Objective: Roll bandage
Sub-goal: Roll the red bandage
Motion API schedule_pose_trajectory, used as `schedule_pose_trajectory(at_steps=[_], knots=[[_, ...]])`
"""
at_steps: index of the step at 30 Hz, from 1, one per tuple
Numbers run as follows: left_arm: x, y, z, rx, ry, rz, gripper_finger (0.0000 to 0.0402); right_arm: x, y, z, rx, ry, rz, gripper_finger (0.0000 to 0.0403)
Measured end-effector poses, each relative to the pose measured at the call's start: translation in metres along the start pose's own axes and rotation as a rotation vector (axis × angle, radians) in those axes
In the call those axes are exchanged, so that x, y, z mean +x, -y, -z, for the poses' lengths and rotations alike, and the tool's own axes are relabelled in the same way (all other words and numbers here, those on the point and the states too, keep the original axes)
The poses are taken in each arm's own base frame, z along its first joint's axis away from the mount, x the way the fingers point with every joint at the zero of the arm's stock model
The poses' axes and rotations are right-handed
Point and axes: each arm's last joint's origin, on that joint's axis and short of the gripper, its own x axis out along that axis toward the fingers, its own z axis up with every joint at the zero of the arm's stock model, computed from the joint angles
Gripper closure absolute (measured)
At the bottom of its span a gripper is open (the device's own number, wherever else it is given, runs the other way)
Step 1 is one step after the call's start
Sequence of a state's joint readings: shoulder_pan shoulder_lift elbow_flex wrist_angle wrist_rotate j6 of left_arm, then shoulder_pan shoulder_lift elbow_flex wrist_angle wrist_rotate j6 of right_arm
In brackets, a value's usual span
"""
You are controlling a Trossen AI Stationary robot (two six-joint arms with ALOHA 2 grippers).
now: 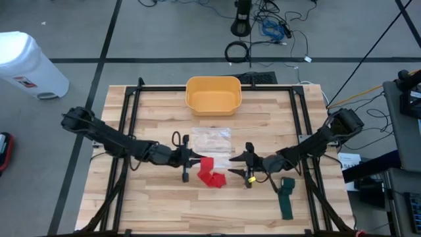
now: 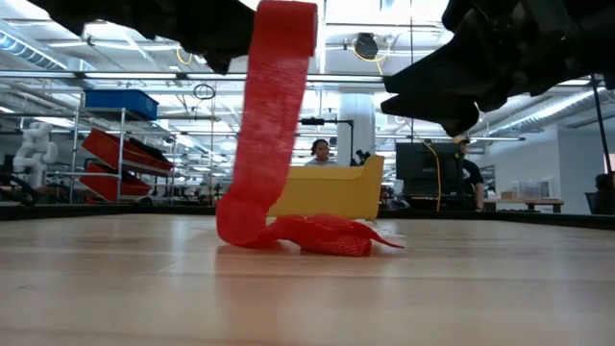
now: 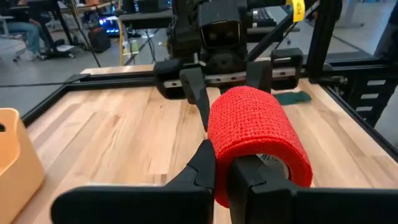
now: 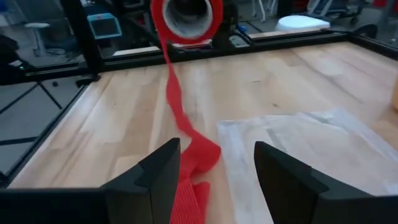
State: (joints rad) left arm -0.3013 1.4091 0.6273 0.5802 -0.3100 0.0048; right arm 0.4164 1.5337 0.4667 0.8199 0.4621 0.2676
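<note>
One red bandage roll (image 3: 258, 137) pinched in our left claw (image 3: 221, 180), tail hanging straight down below it; right claw (image 4: 214, 171) spread, facing it.

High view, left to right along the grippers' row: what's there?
Left gripper holding the red bandage → right gripper, open → green bandage near the right edge of the table.
</note>
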Motion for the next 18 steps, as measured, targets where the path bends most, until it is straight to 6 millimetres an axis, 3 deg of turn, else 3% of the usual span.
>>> schedule_pose_trajectory(at_steps=[18], knots=[[0.024,-0.02,0.01,-0.042,0.096,-0.036,0.0389,0.009,0.016,-0.011,-0.029,0.051,-0.031,0.0214]])
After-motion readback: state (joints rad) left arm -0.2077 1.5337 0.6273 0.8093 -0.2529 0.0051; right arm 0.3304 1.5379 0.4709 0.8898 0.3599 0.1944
